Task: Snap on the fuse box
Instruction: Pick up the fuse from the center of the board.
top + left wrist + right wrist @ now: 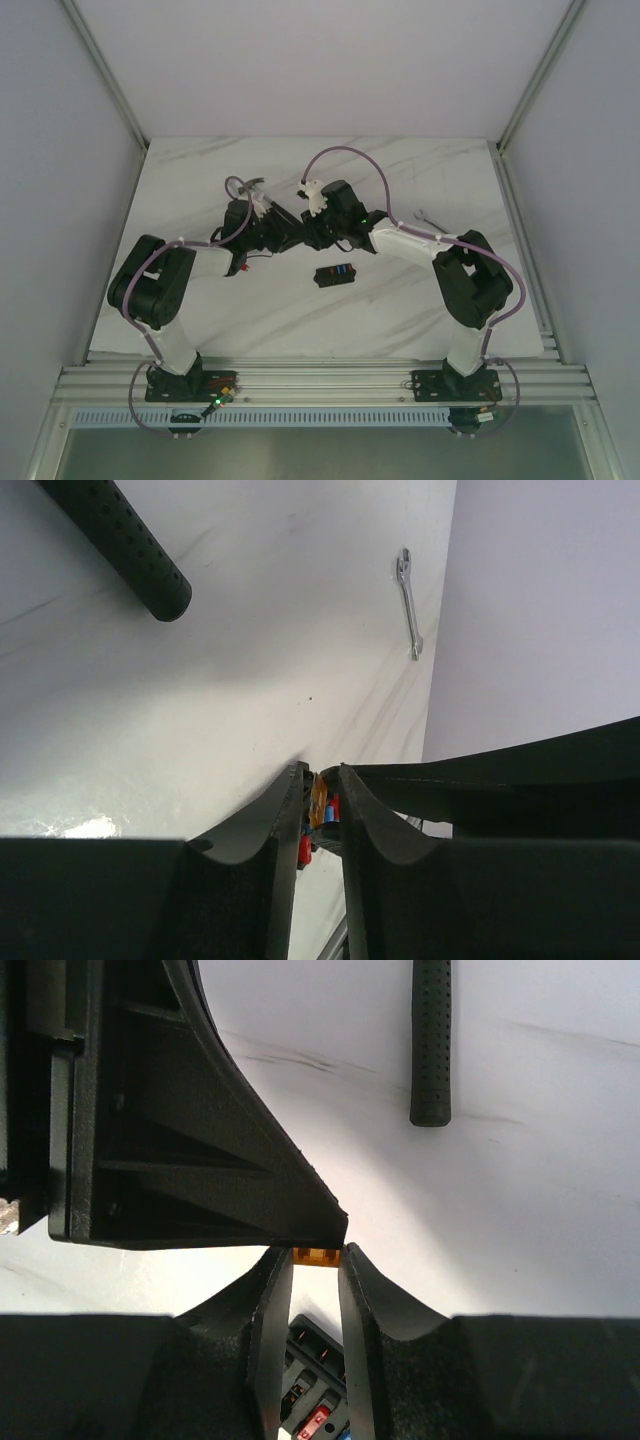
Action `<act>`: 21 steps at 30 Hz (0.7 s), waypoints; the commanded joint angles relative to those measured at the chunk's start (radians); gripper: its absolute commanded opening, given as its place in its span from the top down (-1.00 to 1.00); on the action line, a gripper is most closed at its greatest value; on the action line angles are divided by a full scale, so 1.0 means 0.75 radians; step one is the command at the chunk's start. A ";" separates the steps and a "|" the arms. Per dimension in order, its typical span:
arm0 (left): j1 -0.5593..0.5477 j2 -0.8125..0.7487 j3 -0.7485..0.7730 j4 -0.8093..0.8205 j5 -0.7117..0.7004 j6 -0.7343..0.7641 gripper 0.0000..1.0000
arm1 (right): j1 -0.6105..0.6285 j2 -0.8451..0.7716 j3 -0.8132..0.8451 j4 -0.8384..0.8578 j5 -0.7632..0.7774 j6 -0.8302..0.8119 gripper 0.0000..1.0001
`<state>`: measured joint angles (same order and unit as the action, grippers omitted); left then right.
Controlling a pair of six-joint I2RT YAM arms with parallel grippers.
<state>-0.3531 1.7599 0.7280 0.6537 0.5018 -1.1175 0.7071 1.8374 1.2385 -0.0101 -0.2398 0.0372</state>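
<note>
The fuse box (333, 274) lies flat on the marble table, a small black block with blue and red fuses showing. Both grippers meet in the air just behind it. My right gripper (318, 1255) is shut on a small orange fuse (318, 1256) at its fingertips, with the fuse box (315, 1380) visible below through the gap. My left gripper (320, 775) comes in from the opposite side, its fingertips pressed around the same orange fuse (318, 800). In the right wrist view one left finger (200, 1160) lies across the top of the fuse.
A black perforated hammer handle (120, 545) (430, 1045) lies on the table beyond the grippers. A small silver wrench (420, 214) (408, 600) rests near the right wall. The table is boxed in by white walls at the back and both sides.
</note>
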 commanded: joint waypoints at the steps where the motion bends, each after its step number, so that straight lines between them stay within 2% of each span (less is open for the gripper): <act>1: -0.006 0.026 -0.005 0.047 0.026 -0.014 0.41 | 0.012 -0.057 -0.015 0.055 -0.014 0.016 0.48; 8: -0.011 0.024 -0.019 0.063 0.018 -0.036 0.52 | 0.012 -0.069 -0.019 0.064 -0.007 0.022 0.48; 16: -0.021 0.027 -0.026 0.051 0.012 -0.041 0.54 | 0.014 -0.081 -0.023 0.075 -0.003 0.029 0.48; 21: -0.029 0.010 -0.025 0.049 0.006 -0.044 0.65 | 0.016 -0.086 -0.023 0.077 0.002 0.032 0.48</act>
<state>-0.3611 1.7607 0.7193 0.6796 0.4988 -1.1442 0.7109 1.8107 1.2274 -0.0086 -0.2390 0.0505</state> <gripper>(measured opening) 0.198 0.295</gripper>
